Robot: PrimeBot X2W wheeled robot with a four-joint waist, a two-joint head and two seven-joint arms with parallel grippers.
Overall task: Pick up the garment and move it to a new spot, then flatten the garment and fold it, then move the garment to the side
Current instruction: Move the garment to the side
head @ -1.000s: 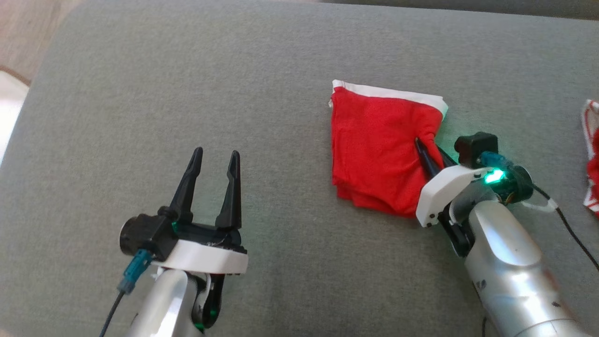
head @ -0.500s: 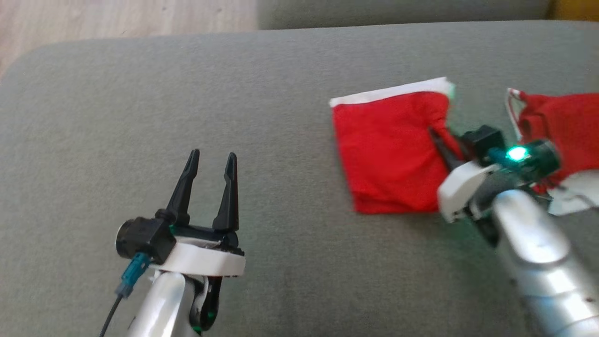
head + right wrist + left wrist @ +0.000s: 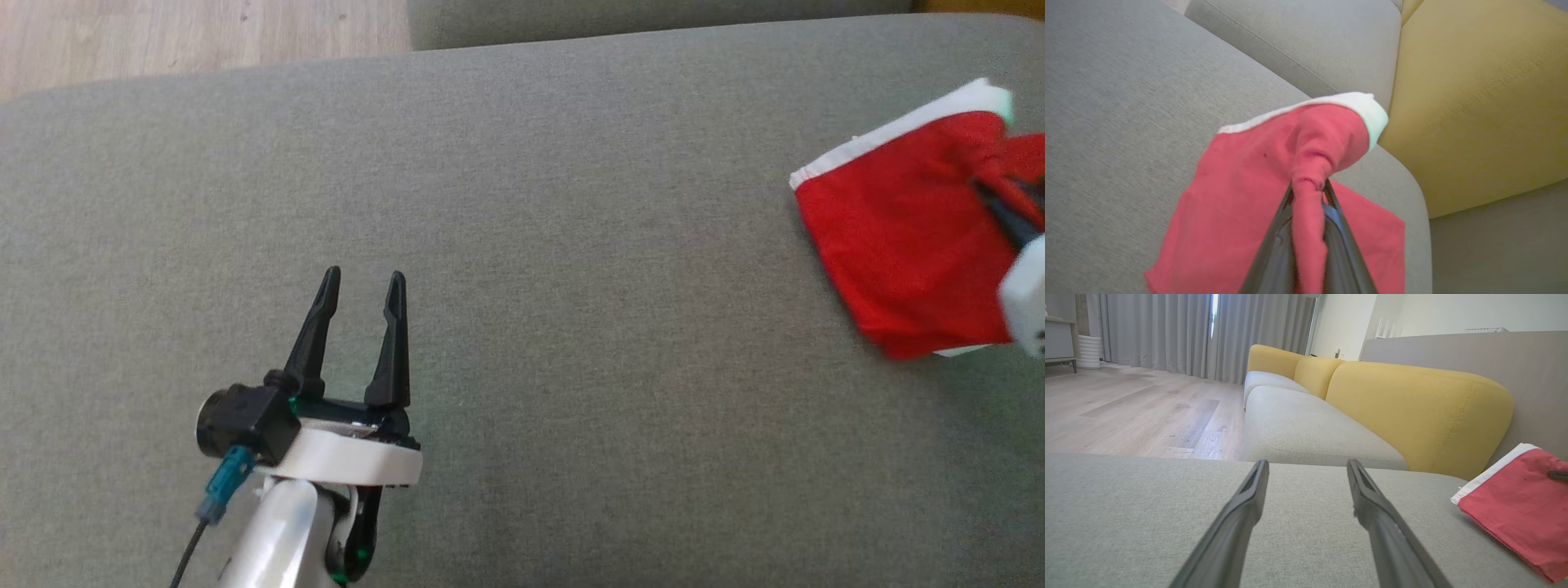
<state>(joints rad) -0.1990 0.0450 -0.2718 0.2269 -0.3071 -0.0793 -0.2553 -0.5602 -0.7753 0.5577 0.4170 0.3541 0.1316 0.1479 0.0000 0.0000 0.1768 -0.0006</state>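
**Operator:** Where is the garment?

**Spotter:** Your red garment (image 3: 890,245), with a white band along its far edge, is folded at the right end of the grey seat cushion (image 3: 522,204), near the yellow backrest (image 3: 1478,102). I cannot tell whether its flat part rests on the cushion or hangs just above it.

**Operator:** And the fingers?

**Spotter:** Your right gripper (image 3: 1308,190) has its 2 fingers pinched narrow on 1 bunched fold of the garment, with cloth squeezed between them. Your left gripper (image 3: 363,278) hovers over bare cushion, well apart from the garment. Its 2 fingers are spread wide with nothing between them, pointing toward the next sofa seat (image 3: 1306,428) and the wood floor (image 3: 1126,404).
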